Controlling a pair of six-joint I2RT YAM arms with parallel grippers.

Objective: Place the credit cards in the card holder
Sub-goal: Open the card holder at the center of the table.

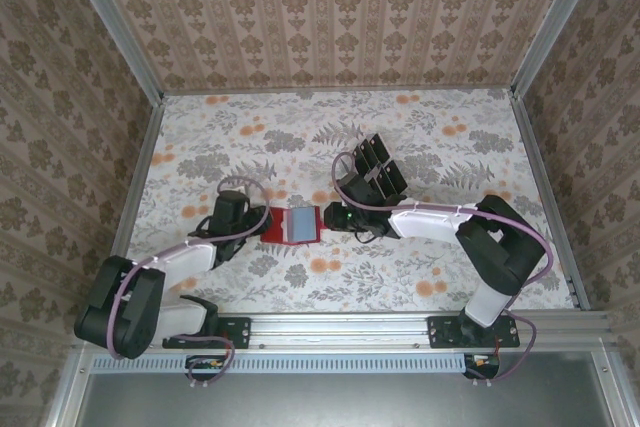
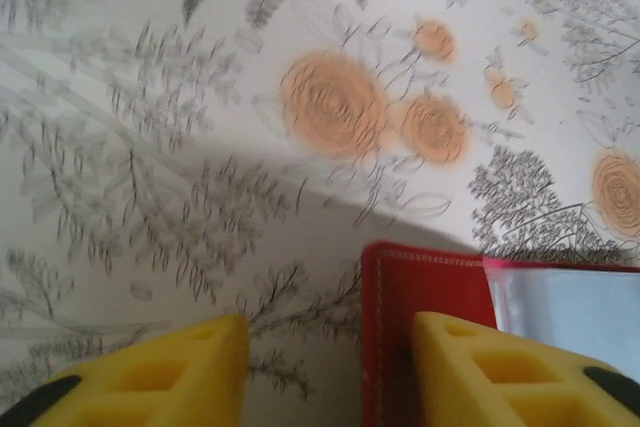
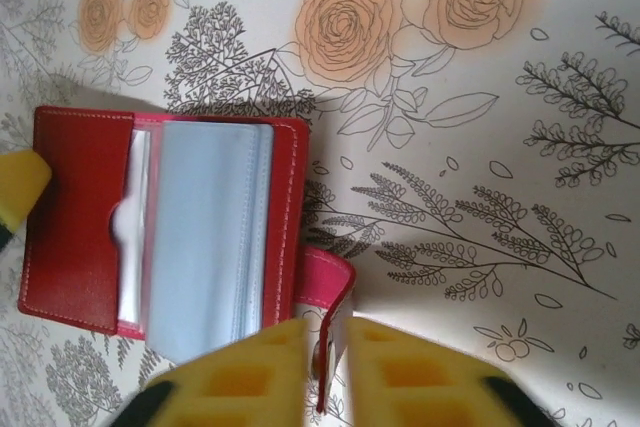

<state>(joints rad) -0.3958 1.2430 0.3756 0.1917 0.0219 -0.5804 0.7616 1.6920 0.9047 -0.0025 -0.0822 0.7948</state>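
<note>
We read the card holder (image 3: 80,237) as smooth red leather-look with stitched edges. Its plastic sleeves (image 3: 205,237) are clear and glossy. The table (image 3: 480,97) is matt printed floral (paper or vinyl, unclear). Right end effector (image 3: 327,372): matt yellow plastic.

In the left wrist view the card holder (image 2: 420,287) runs off the bottom and right edges, and one finger of my left gripper (image 2: 328,347) covers part of it. In the right wrist view its strap (image 3: 325,277) drops between my right gripper (image 3: 328,342) fingers, its end hidden; I can't tell whether they pinch it. From above, I can't make out any credit cards toward the far edge of the table (image 1: 450,247).
</note>
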